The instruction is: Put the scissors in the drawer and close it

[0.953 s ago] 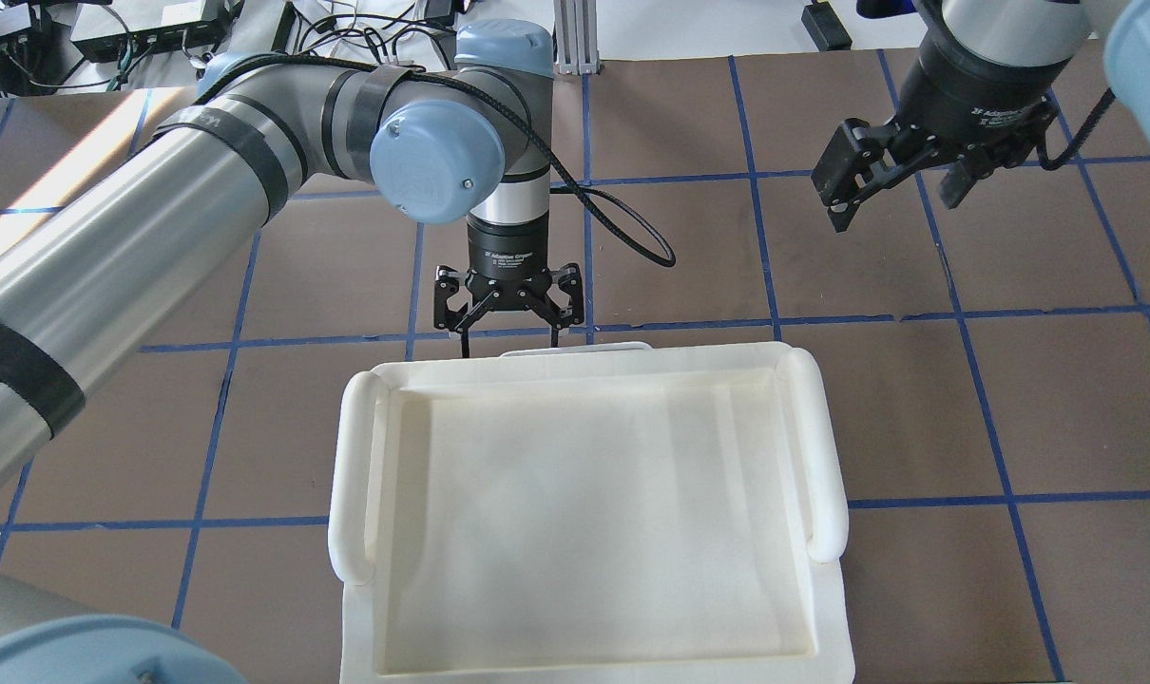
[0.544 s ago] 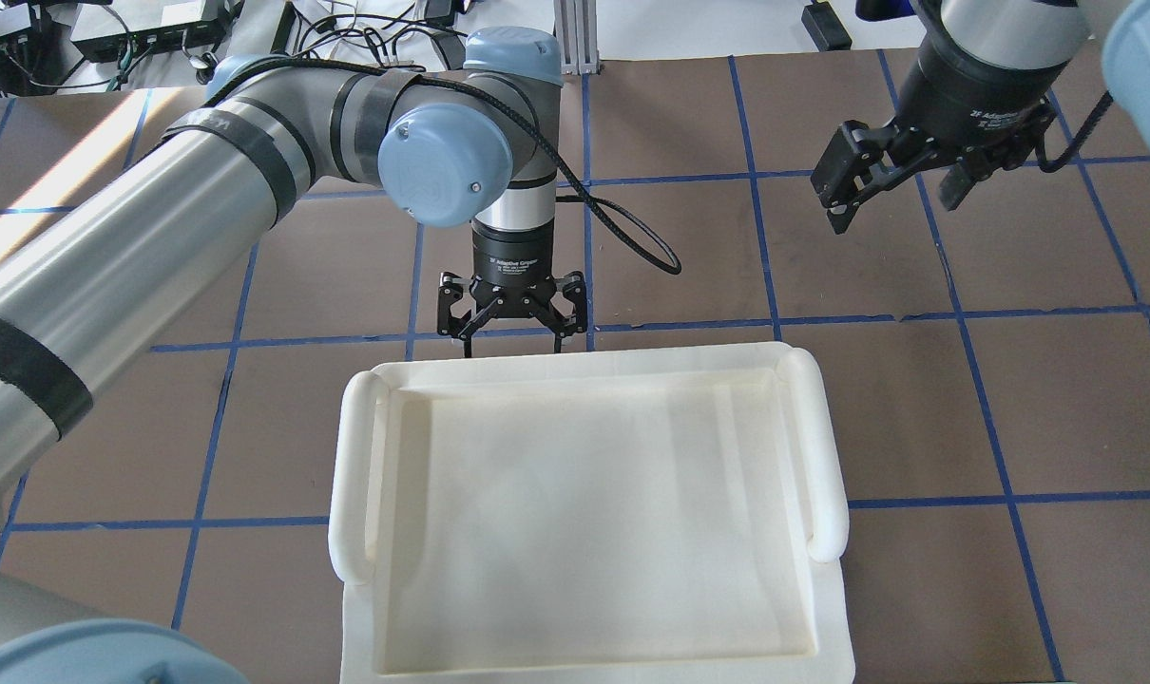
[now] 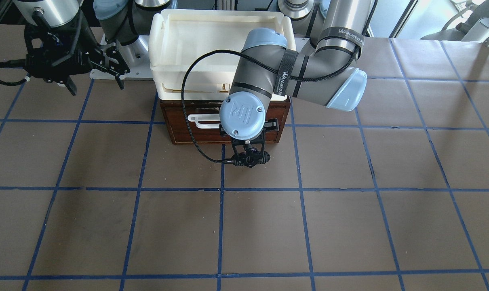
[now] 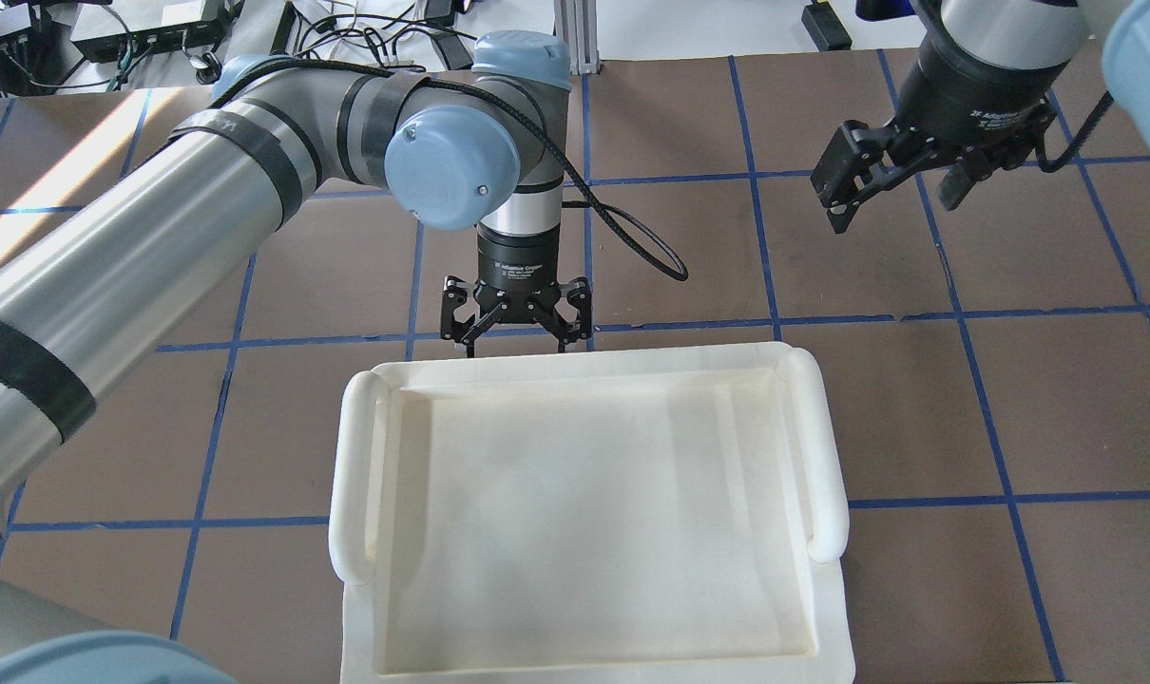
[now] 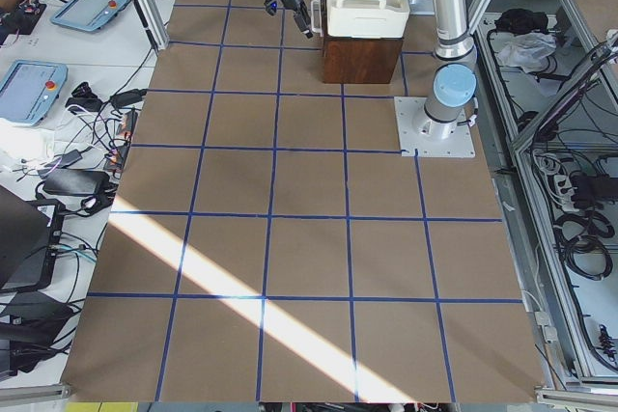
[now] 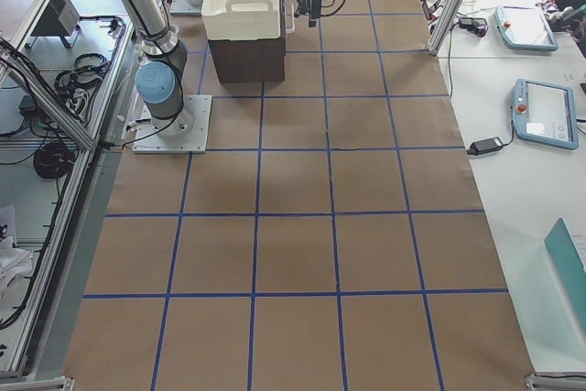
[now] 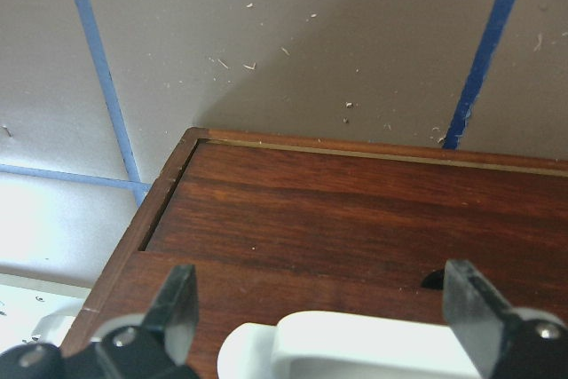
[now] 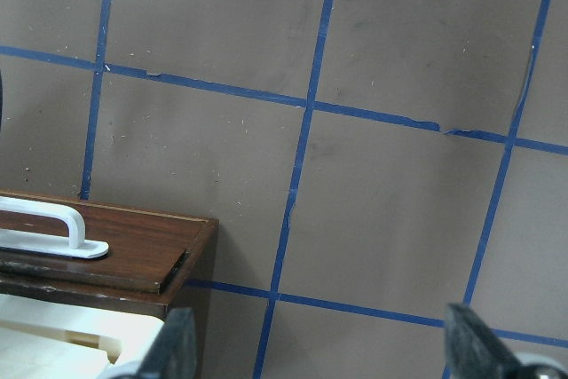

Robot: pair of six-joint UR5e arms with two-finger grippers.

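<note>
Left gripper (image 4: 516, 351) spread wide, fingers either side of handle (image 7: 355, 348); drawer (image 3: 180, 130) front flush. Right gripper (image 4: 893, 211) spread, holding nothing.

My table (image 5: 309, 238) wears brown matting crossed by blue tape lines (image 5: 273, 149), with a sunlight stripe (image 5: 241, 287) slanting across it. 2 teach pendants (image 5: 29, 89) lie on the white side bench (image 5: 58, 45) beside cables (image 5: 82, 180).

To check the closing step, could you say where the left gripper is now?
In the overhead view the left gripper hangs open left of centre, past the white tray's far rim; its wrist view shows the drawer's white handle between its fingers.
</note>
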